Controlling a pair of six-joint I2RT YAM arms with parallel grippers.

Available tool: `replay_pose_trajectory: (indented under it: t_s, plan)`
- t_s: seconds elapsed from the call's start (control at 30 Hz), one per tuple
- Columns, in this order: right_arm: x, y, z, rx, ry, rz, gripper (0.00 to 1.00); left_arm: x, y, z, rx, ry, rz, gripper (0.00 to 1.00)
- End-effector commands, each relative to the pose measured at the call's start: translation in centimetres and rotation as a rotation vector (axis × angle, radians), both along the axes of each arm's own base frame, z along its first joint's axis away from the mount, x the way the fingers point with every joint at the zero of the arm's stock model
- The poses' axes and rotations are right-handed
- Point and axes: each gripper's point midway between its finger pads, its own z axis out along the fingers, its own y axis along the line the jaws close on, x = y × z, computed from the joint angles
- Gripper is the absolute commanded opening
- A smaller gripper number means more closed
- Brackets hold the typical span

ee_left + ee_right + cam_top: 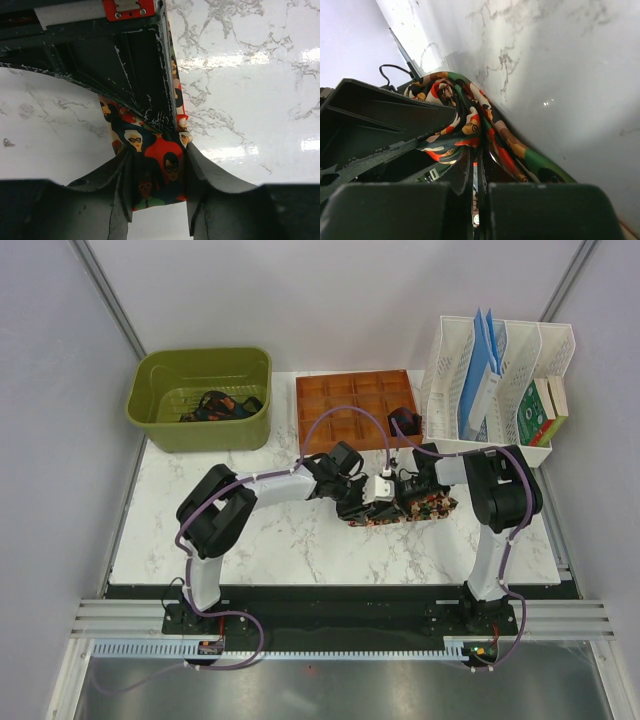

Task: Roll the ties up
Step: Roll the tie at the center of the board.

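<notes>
Right claw [476, 165] pinched shut on the speckled tie [470, 115] | left claw [157, 170] clamped across its width | tie lies midway on the marble table [300, 540], between the arms | likely soft, light, slippery: hold flat near the end

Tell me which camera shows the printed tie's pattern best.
Left wrist: the printed tie lies flat and close, its bespectacled faces on red and black clear. The right wrist view shows it bunched in folds, pattern broken up. The top external view shows only a small speckled strip.
</notes>
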Motion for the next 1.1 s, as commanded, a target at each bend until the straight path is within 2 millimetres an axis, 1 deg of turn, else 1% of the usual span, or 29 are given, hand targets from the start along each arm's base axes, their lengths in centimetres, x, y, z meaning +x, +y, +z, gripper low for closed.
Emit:
replay_pose_trajectory:
  t_s: [0.0, 0.03, 0.07, 0.13, 0.17, 0.2, 0.23, 0.27, 0.4, 0.5, 0.57, 0.6, 0.63, 0.83, 0.93, 1.07]
  plan:
    - [-0.6, -1.0, -3.4, -0.169, -0.003, -0.021, 0.00, -0.8, 0.4, -1.4, 0.072, 0.023, -0.069, 0.41]
    - [-0.5, -1.0, -3.3, -0.170, -0.009, -0.022, 0.00, -0.8, 0.7, -1.5, 0.082, 0.019, -0.067, 0.43]
    - [-0.5, -1.0, -2.9, -0.166, -0.020, -0.024, 0.00, -1.2, 1.3, -2.2, 0.106, 0.025, -0.076, 0.45]
    - [-0.3, -0.9, -2.4, -0.161, -0.037, -0.022, 0.07, -1.1, 1.9, -2.5, 0.127, 0.013, -0.074, 0.43]
    - [-0.1, -0.8, -1.6, -0.154, -0.062, -0.023, 0.11, -1.3, 2.1, -2.7, 0.136, 0.020, -0.081, 0.38]
    - [0.2, -1.0, -1.3, -0.158, -0.076, -0.030, 0.18, -1.6, 2.6, -3.0, 0.154, 0.030, -0.087, 0.36]
    - [0.4, -1.1, -1.0, -0.160, -0.089, -0.035, 0.22, -1.7, 2.8, -3.1, 0.160, 0.034, -0.094, 0.34]
    - [0.7, -1.1, -0.2, -0.152, -0.111, -0.041, 0.25, -1.8, 2.9, -3.2, 0.163, 0.040, -0.098, 0.32]
    - [1.3, -1.6, 1.6, -0.115, -0.146, -0.060, 0.38, -2.4, 3.7, -3.4, 0.180, 0.084, -0.123, 0.30]
    - [1.9, -1.5, 2.4, -0.096, -0.166, -0.060, 0.39, -2.4, 4.1, -3.4, 0.194, 0.119, -0.133, 0.28]
    - [2.5, -1.4, 2.7, -0.090, -0.171, -0.070, 0.40, -2.0, 4.0, -3.2, 0.188, 0.126, -0.137, 0.27]
    - [2.7, -1.3, 2.7, -0.090, -0.171, -0.073, 0.41, -2.2, 4.3, -3.3, 0.206, 0.146, -0.136, 0.27]
    - [2.9, -1.1, 2.6, -0.088, -0.178, -0.075, 0.43, -2.0, 4.2, -3.2, 0.203, 0.148, -0.138, 0.26]
    - [3.3, 0.4, 3.1, -0.047, -0.176, -0.083, 0.50, -1.6, 4.4, -2.9, 0.206, 0.167, -0.106, 0.26]
    - [3.2, 1.0, 3.4, -0.032, -0.170, -0.086, 0.51, -1.4, 4.3, -3.0, 0.210, 0.173, -0.093, 0.26]
    - [2.5, 1.8, 2.7, -0.030, -0.135, -0.096, 0.51, -1.1, 4.2, -2.9, 0.210, 0.175, -0.072, 0.27]
